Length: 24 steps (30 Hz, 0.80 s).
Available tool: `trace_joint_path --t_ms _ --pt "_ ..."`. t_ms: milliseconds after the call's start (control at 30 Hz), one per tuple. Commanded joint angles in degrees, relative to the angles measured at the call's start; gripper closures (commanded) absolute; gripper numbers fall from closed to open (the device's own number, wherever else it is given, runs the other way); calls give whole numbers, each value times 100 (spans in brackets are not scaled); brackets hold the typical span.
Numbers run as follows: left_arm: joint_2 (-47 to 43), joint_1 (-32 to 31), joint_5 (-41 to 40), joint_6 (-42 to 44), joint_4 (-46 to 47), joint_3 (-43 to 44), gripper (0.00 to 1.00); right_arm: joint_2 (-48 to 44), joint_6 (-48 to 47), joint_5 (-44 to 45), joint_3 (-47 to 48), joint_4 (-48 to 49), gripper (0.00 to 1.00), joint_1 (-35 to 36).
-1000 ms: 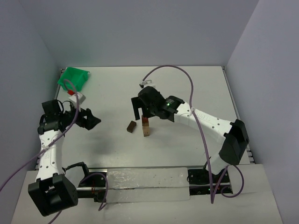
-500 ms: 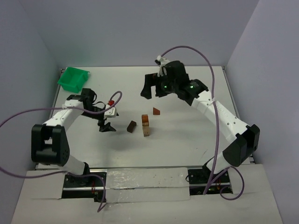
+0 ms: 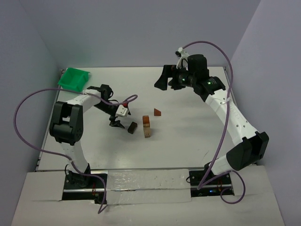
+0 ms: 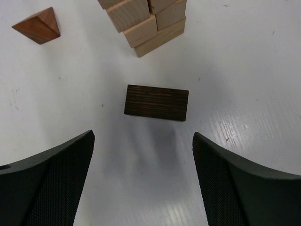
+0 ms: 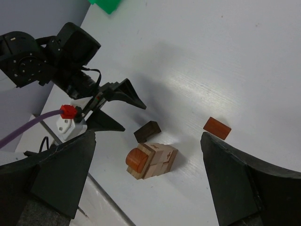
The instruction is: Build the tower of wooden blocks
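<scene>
One tower (image 3: 146, 126), one dark block (image 3: 132, 127), one wedge (image 3: 157, 112)

Green plastic bin (image 3: 74, 78), open top, at the far left corner of the white table (image 3: 188, 141), turned slightly askew to the table edges. Can't tell what's inside. Table top is matte white with faint scuffs and small specks. Plain pale grey-blue walls (image 3: 141, 33) close off the back and both sides. A crinkled translucent sheet (image 3: 146, 181) lies along the near edge, just beside a dark rail (image 3: 155, 170).
</scene>
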Motion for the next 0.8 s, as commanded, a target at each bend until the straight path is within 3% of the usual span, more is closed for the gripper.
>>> trace_joint_path --t_ms 0,433,767 --pt "112 -328 -242 230 85 256 9 -94 -44 -201 41 198 0 -118" --pt "359 -815 -1059 -217 274 431 9 10 26 -367 75 147 0 -310" --pt "531 -1009 -1279 -650 459 595 17 109 35 -515 99 124 0 -454"
